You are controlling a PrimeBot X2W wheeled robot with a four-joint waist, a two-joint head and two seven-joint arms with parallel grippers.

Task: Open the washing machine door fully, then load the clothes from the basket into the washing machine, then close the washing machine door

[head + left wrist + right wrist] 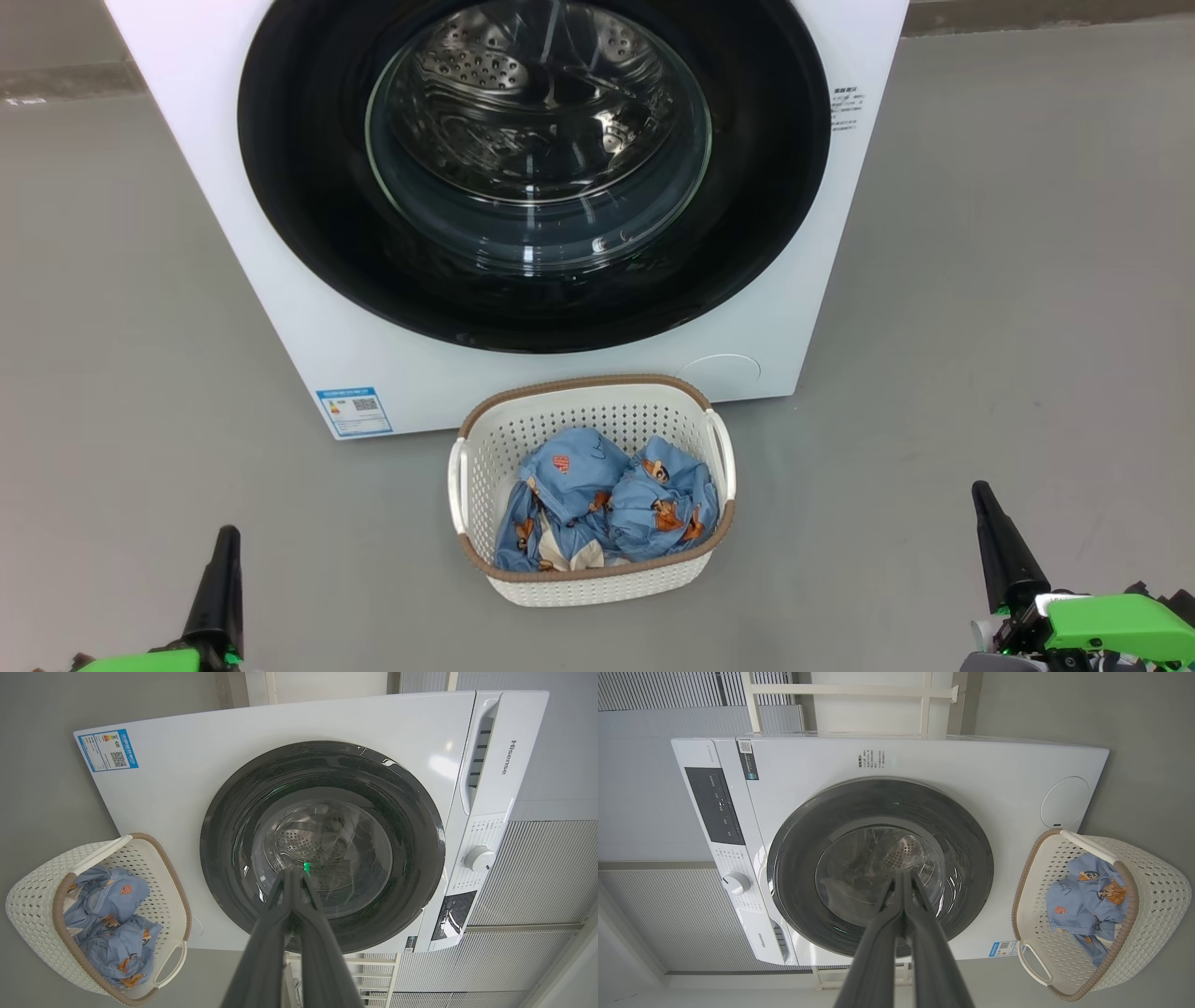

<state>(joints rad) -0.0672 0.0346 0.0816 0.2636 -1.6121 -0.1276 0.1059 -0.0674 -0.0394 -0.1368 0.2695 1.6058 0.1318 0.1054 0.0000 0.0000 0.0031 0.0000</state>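
Both idle, nothing held. The left gripper [225, 543] has its two fingers pressed together, tips meeting; same for the right gripper [983, 504]. Wrist views agree: each pair closes to a single point, no gap, nothing btwn them.

The washing machine door [537, 187] sits straight ahead of both grippers, well beyond the fingertips & higher up, shut flush vs. the washing machine [373, 373]. Step 1 not yet begun, I'd say. The basket [597, 586] stands on the floor [980, 280] btwn the two grippers & fwd of them: ahead-right of the left gripper, ahead-left of the right one, nearer than the door, just in front of the machine's base. The clothes [607, 504] lie bunched inside it, below the rim.

Handling, judged: door = rigid, hinged, prob. latch-held, so needs a firm pull, then a swing. Black rim is glossy, likely slippery for thin fingers; the bulging glass centre gives no purchase. Take it at the rim's outer edge opp. the hinge; can't tell from here which side that is, no handle recess made out. Fingers must spread first, or hook behind the edge while closed.

Clothes = soft, light, limp, crumpled. Pinch a raised fold at the top of the heap, not the flat bits; expect trailing ends that could catch on the basket rim. The basket looks like light plastic, so it may slide or tip if fabric snags.
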